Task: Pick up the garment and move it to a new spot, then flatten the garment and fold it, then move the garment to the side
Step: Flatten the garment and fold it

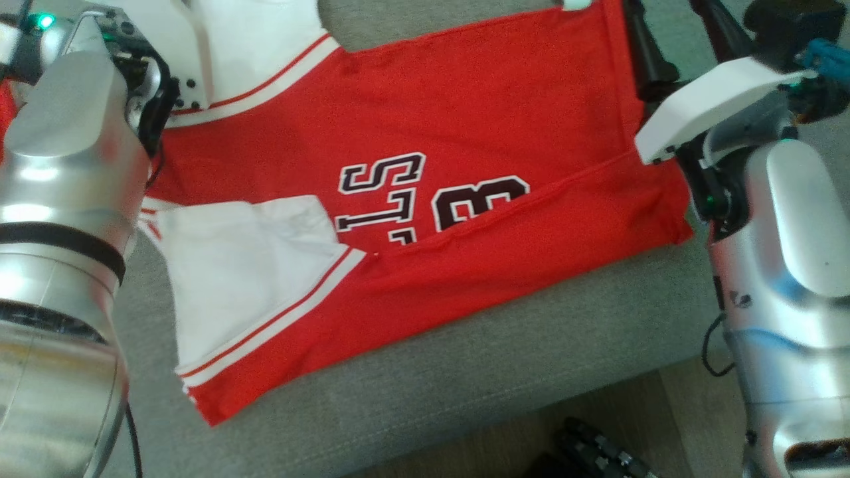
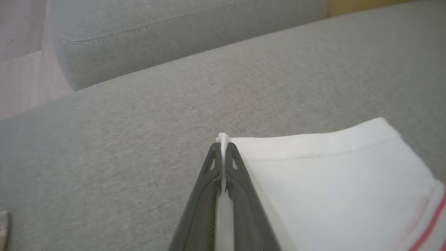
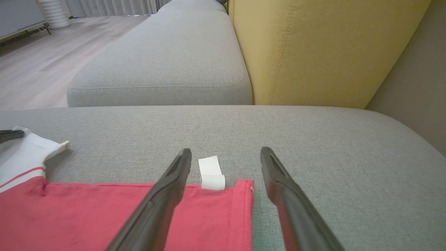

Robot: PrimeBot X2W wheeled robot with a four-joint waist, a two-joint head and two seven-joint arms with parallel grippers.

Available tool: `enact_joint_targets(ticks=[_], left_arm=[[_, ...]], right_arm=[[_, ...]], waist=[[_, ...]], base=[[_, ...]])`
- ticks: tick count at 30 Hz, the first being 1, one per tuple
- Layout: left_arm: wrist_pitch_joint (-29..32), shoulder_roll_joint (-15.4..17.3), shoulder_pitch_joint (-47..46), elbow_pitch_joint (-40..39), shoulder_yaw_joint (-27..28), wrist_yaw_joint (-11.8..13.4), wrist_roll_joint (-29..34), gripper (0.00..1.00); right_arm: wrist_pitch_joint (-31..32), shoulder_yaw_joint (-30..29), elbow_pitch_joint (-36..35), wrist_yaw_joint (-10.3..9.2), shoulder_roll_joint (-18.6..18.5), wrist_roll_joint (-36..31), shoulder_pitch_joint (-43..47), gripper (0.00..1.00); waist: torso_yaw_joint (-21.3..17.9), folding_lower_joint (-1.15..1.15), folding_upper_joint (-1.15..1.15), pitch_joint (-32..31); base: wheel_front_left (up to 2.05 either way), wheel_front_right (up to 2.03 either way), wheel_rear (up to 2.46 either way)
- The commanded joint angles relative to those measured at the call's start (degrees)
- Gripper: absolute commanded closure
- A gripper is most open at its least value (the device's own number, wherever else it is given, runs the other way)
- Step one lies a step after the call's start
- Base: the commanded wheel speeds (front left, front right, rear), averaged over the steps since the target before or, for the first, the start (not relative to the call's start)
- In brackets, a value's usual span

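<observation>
The left gripper (image 2: 223, 144) pinched the white sleeve (image 2: 331, 181) of the garment (image 1: 478, 113), apparently to fold it; the right gripper (image 3: 225, 155) stood spread astride the hem (image 3: 209, 191).

Glossy silver shells clad the robot's left arm (image 1: 63, 186), ringed by a black band (image 1: 63, 247) with a green lamp (image 1: 45, 21), and its right arm (image 1: 797, 252), topped by a white cover (image 1: 710, 99) and hung with a thin black cable (image 1: 706, 352); the left pincer (image 2: 222, 146) and right pincer (image 3: 226, 151) bear long, dark, tapering fingers.
</observation>
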Motion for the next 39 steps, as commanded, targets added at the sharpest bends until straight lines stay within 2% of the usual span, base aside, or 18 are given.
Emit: enact_joint_targets(ticks=[1, 8, 17, 24, 33, 34, 35, 39], left_arm=[[-2.19, 1.78, -2.84, -1.39, 1.81, 0.40, -0.67, 1.00], [-7.24, -0.17, -3.47, -2.87, 0.83, -0.47, -0.41, 1.00], [-9.73, -3.88, -3.13, -5.26, -1.76, -1.95, -0.09, 1.00], [-9.87, -5.26, -3.31, -7.48, -3.23, -2.39, -0.35, 1.00], [-9.56, -4.21, -3.78, -8.49, -3.78, -2.23, -0.62, 1.00], [-9.53, -4.12, -3.81, -8.53, -3.80, -2.20, -0.69, 1.00], [-9.51, -4.03, -3.81, -8.56, -3.81, -2.15, -0.76, 1.00], [-9.84, -3.47, -3.87, -8.63, -3.58, -1.57, -1.16, 1.00]], right_arm=[[0.16, -0.50, -0.82, -0.04, -0.22, 0.14, -1.99, 0.00], [2.31, -3.08, 6.15, -0.04, -3.23, -0.93, -5.10, 0.00], [7.02, -5.74, 21.47, -0.04, -7.16, -2.58, -10.23, 0.00], [6.47, -5.25, 29.47, -0.04, -8.16, -4.18, -13.87, 0.00], [4.76, -5.14, 36.55, -0.04, -8.53, -6.67, -17.58, 0.00], [4.73, -4.94, 37.22, -0.04, -8.49, -6.72, -17.91, 0.07], [4.51, -4.64, 37.74, -0.04, -8.37, -6.62, -18.22, 1.00], [2.16, -4.42, 38.70, -0.04, -8.05, -5.49, -19.90, 1.00]], waist=[[1.77, 0.00, 0.00, -0.86], [6.49, 0.00, 0.00, -2.38], [11.78, 0.00, 0.00, -2.51], [12.62, 0.00, 0.00, -1.32], [12.15, 0.00, 0.00, -0.27], [12.16, 0.00, 0.00, -0.21], [12.16, 0.00, 0.00, -0.19], [11.96, 0.00, 0.00, -0.27]], base=[[0.00, 0.00, 0.00], [0.00, 0.00, 0.00], [0.00, 0.00, 0.00], [0.00, 0.00, 0.00], [0.00, 0.00, 0.00], [0.00, 0.00, 0.00], [0.00, 0.00, 0.00], [0.00, 0.00, 0.00]])
